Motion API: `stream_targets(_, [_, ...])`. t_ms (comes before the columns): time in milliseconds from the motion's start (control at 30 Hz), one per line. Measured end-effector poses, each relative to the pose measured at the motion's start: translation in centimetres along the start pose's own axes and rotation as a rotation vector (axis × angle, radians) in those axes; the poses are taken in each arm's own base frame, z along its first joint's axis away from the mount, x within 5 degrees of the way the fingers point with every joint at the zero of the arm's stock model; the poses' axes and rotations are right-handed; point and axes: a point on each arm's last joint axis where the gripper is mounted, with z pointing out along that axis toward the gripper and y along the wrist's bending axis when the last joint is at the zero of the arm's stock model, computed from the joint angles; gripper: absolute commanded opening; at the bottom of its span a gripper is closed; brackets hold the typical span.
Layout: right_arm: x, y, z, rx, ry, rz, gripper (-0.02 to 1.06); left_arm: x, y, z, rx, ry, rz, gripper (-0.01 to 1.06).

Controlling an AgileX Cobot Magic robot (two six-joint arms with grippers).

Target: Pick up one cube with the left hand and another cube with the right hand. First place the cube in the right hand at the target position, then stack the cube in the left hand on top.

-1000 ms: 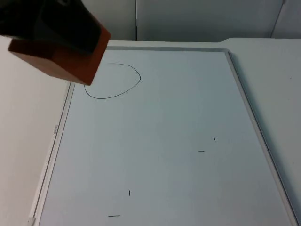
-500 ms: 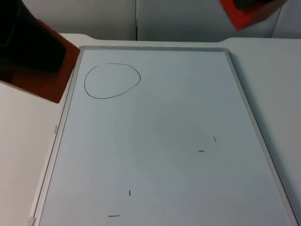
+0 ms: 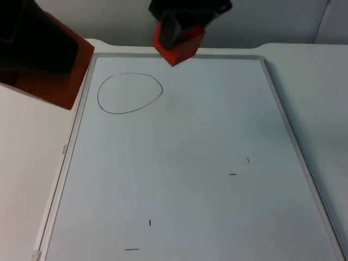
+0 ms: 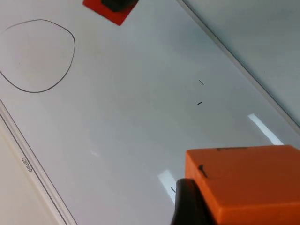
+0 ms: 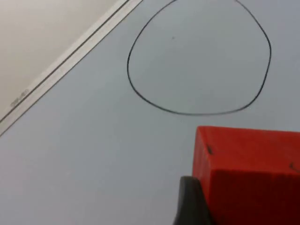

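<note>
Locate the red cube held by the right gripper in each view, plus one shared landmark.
Top view: red cube at the board's far edge, right of the drawn circle, in the right gripper.
Left wrist view: red cube beyond the circle.
Right wrist view: red cube close up, circle past it.
Shared landmark: the circle.

Even bright light; glare streaks on whiteboard (image 4: 140,117).

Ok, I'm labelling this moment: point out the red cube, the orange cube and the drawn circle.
red cube (image 3: 179,46), top view, on its lit front face.
orange cube (image 3: 54,89), top view, on its lower side face.
drawn circle (image 3: 161,89), top view, on the pen line's right edge.
</note>
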Motion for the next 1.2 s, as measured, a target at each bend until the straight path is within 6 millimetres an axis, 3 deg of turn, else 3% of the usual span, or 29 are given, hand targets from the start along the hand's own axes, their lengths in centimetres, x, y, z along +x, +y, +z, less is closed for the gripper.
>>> stream_targets(33, [0.0, 0.0, 0.0, 0.0, 0.0, 0.0, 0.0, 0.0, 0.0, 0.0, 0.0, 0.0, 0.0, 0.19])
stream_targets(167, [-1.3, 0.4, 4.8, -0.004, -0.017, -0.019, 0.0, 0.0, 0.0, 0.0, 0.0, 0.0, 0.0, 0.19])
stream_targets(200, [-1.3, 0.4, 4.8, -0.004, -0.017, -0.019, 0.0, 0.0, 0.0, 0.0, 0.0, 0.0, 0.0, 0.19])
stream_targets(267, [-1.5, 1.1, 7.2, -0.006, -0.013, -0.037, 0.0, 0.0, 0.0, 0.0, -0.001, 0.002, 0.001, 0.19])
stream_targets(467, [-0.9, 2.3, 12.2, 0.054, 0.023, -0.069, 0.0, 0.1, 0.0, 0.0, -0.002, 0.008, 0.002, 0.19])
stream_targets(1200, [-1.4, 1.9, 14.1, 0.094, -0.105, -0.008, 0.0, 0.1, 0.0, 0.0, -0.002, 0.014, 0.002, 0.19])
